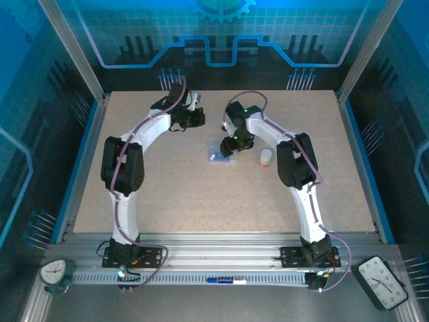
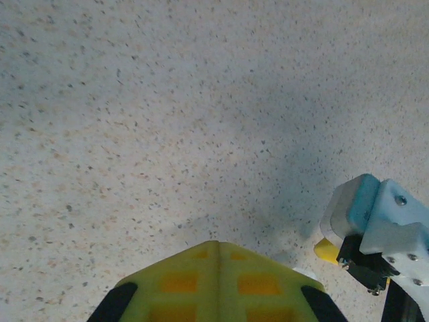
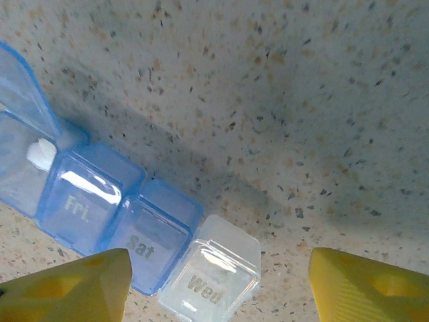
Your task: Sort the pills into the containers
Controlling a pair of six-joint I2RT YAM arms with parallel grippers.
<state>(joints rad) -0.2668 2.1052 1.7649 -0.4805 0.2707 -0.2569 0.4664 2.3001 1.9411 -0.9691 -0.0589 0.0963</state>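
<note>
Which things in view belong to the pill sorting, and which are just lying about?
Job: pill box, one lid open; white pill in that open compartment; orange bottle, likely the pill source.
Lying about: left clock and right clock at the near corners.

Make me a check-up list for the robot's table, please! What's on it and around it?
Surface: speckled beige tabletop, no spills seen.
Job's things: translucent blue rectangular pill box, one lid open over a white pill; the Fri, Sat and clear Wed compartments sit beside it.
Also for the job: small orange bottle with white cap, upright, right of the box.
End effectors: left end effector shut, over the tabletop; right end effector open, at the box's Wed end.
Cables: purple cables run along both arms.
Surroundings: metal frame, blue-lit panels, a round green clock and a black clock by the near rail.
</note>
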